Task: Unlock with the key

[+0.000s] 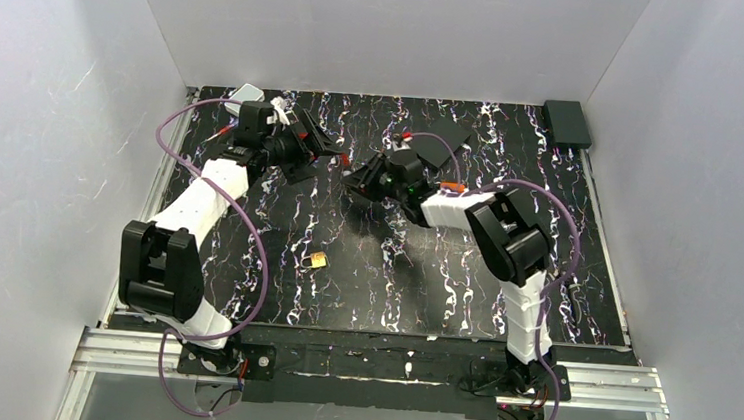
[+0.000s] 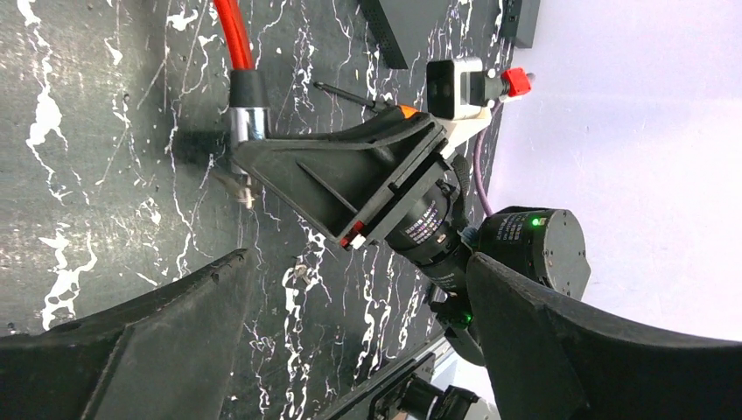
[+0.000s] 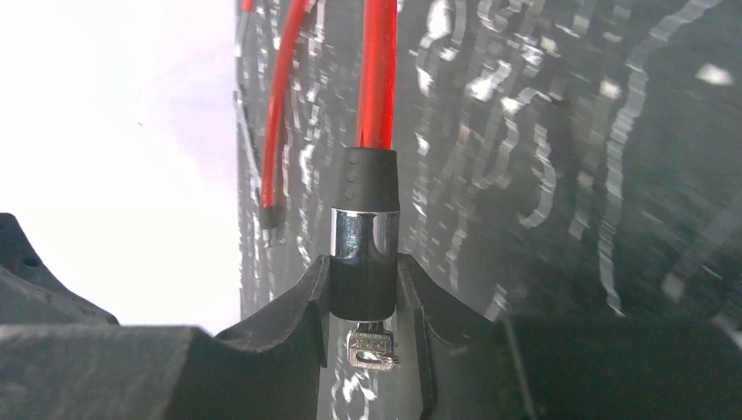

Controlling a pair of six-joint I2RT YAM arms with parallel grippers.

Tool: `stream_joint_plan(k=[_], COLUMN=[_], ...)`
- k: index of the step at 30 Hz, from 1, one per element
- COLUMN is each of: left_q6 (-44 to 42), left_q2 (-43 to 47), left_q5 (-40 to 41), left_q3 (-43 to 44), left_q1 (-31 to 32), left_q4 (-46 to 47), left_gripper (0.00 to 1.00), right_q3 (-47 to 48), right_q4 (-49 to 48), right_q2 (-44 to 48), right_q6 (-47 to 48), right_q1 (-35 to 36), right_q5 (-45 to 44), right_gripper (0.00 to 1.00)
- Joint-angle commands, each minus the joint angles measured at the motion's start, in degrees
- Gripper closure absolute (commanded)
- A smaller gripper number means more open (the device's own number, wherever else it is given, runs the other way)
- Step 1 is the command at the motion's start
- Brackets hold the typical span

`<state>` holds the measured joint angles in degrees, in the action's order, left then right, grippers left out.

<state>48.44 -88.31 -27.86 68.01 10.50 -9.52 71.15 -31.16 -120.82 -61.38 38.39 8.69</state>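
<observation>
My right gripper point(image 3: 363, 278) is shut on the black end point(image 3: 366, 289) of the red cable lock point(image 3: 378, 70). The small silvery key point(image 3: 372, 347) sticks out of that end, between my right fingers. My left gripper point(image 2: 359, 262) is open and empty, a little way from the right gripper point(image 2: 350, 179), which it faces. The lock's chrome collar point(image 2: 248, 122) and a silvery bit of the key point(image 2: 238, 185) show there. In the top view both grippers, left point(image 1: 308, 140) and right point(image 1: 358, 181), meet at the table's far middle. The key is too small to see there.
A small brass padlock point(image 1: 317, 259) lies alone mid-table, near the front. A black flat plate point(image 1: 441, 140) and a black box point(image 1: 566, 122) sit at the back right. A white object point(image 1: 247, 91) lies at the back left. White walls close three sides.
</observation>
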Motion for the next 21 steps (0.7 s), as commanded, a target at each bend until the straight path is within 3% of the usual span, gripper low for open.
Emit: stream_joint_plan(k=[1, 5, 11, 15, 21], left_q6=[-1.2, -1.6, -1.4, -1.6, -3.7], left_q2=[4.2, 3.9, 3.9, 3.9, 3.9], left_q5=[1.6, 2.2, 2.4, 2.9, 4.7], left_q3=[0.4, 0.9, 0.8, 0.9, 2.4], left_q1=[-1.3, -1.6, -2.1, -2.2, -2.9], left_q4=[0.2, -0.9, -1.1, -1.4, -3.6], left_gripper=[0.11, 0.12, 0.12, 0.13, 0.13], right_q3=[6.8, 7.6, 10.0, 13.7, 15.5], right_q4=[-5.4, -4.6, 3.7, 16.8, 31.8], right_q2=[-2.9, -3.2, -0.9, 1.3, 5.2], right_q6=[-0.6, 4.0, 19.7, 34.8, 55.6], right_q1=[0.8, 0.6, -0.2, -0.5, 0.9], right_q5=[0.4, 2.8, 9.6, 11.8, 13.6], right_gripper=[0.97, 0.59, 0.19, 0.1, 0.12])
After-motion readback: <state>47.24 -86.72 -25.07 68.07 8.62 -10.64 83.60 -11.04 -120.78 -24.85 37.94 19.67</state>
